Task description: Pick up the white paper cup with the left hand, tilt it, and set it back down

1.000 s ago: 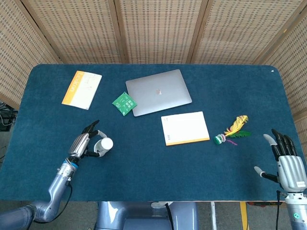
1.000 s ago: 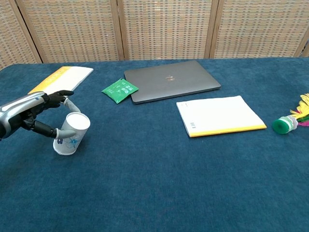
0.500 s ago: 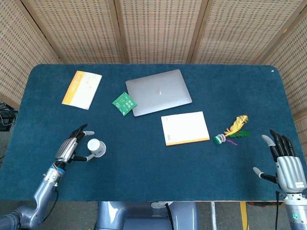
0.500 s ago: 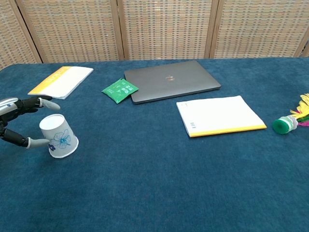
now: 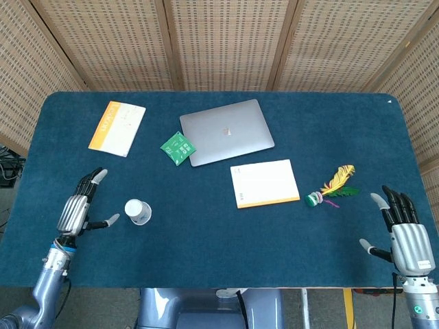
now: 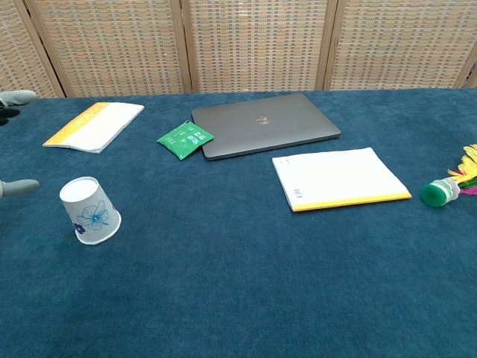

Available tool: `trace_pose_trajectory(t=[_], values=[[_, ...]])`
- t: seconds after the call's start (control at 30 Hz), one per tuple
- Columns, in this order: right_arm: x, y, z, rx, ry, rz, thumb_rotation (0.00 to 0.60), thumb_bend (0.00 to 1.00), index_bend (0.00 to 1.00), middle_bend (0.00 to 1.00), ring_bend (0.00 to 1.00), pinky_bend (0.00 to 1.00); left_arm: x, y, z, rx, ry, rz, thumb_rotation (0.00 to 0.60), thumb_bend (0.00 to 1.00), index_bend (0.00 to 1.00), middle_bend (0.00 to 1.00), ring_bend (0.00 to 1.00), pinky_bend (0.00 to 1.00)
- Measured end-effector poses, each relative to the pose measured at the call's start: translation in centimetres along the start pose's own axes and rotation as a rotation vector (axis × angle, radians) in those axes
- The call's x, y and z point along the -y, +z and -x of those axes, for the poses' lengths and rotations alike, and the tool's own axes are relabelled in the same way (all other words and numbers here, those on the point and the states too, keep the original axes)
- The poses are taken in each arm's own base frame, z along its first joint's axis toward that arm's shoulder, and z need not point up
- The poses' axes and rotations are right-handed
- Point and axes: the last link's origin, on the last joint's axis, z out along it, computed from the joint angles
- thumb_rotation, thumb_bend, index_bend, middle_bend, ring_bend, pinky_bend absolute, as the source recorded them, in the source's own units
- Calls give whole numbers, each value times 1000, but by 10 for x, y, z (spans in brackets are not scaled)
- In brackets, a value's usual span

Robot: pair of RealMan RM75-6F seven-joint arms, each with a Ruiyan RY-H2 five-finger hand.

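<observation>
A: What sits on the blue felt-covered bench (image 5: 206,240)?

B: One white paper cup with a blue flower print (image 6: 90,210), upside down near the left front edge. One closed grey laptop (image 5: 226,131), one green foil packet (image 5: 178,148), two booklets with yellow-orange edges (image 5: 117,127) (image 5: 265,183), one feathered shuttlecock (image 5: 333,187).

A: And each robot hand?

B: The left robot hand (image 5: 77,211) is beside the cup, apart from it, fingers spread, holding nothing. The right robot hand (image 5: 405,238) is at the right front edge, fingers spread too.

A: Any difference between views?

B: Head view shows both whole; chest view catches only left fingertips (image 6: 18,186) and the flower print.
</observation>
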Motion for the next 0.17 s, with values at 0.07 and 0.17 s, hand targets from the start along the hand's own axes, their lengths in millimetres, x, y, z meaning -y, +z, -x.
trace_pose_trajectory(t=[0.07,0.17], values=[[2,0,1,-5,-3,-7,600,145,0,0,0,0,0,-7,-7,-22,95,-3,600,221,0,0,0,0],[4,-2,2,-2,-8,-13,600,144,0,0,0,0,0,-20,-19,-48,237,-22,600,227,0,0,0,0]])
